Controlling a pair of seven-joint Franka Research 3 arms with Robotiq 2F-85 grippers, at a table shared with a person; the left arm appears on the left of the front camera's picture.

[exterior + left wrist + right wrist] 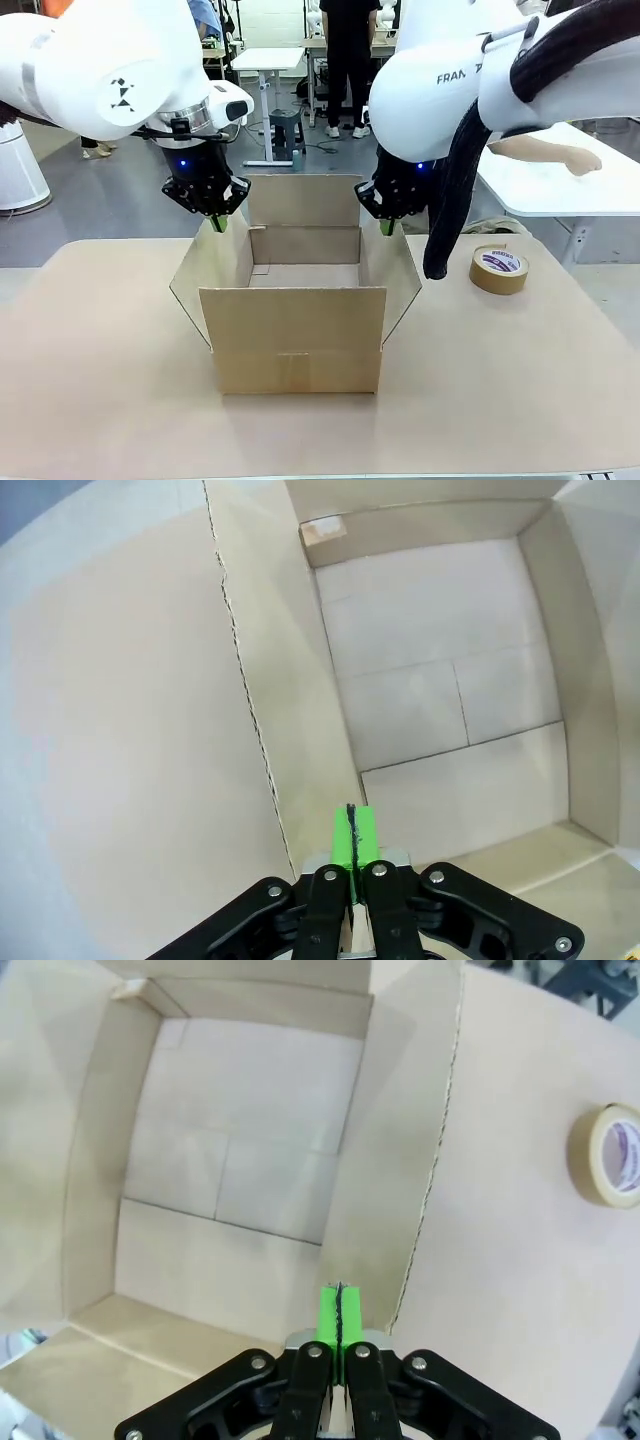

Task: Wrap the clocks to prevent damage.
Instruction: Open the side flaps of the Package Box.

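Left gripper [218,222] was closed, its green pads pressed together with nothing between them, as I saw in its wrist view [352,830]. It hung at the top edge of the left side flap [210,268] of the brown cardboard box [295,345]; if it touched the flap, I could not tell. The right gripper [386,226] was closed in the same way and held nothing [339,1310]. It hung at the top edge of the right side flap [393,272].

The box stood upright in the middle of the light brown table [100,380], between the two grippers, with its opening pointing up. One broad wall faced my camera. Which axis was the long one, I could not tell surely. Inside I saw the bare cardboard floor [430,630] [240,1100].

I counted one box with four flaps, all open: the two side flaps leaned outward. I also counted one roll of tan packing tape [499,269] [610,1155]. It lay flat on the table, to the right of the box and apart from it.
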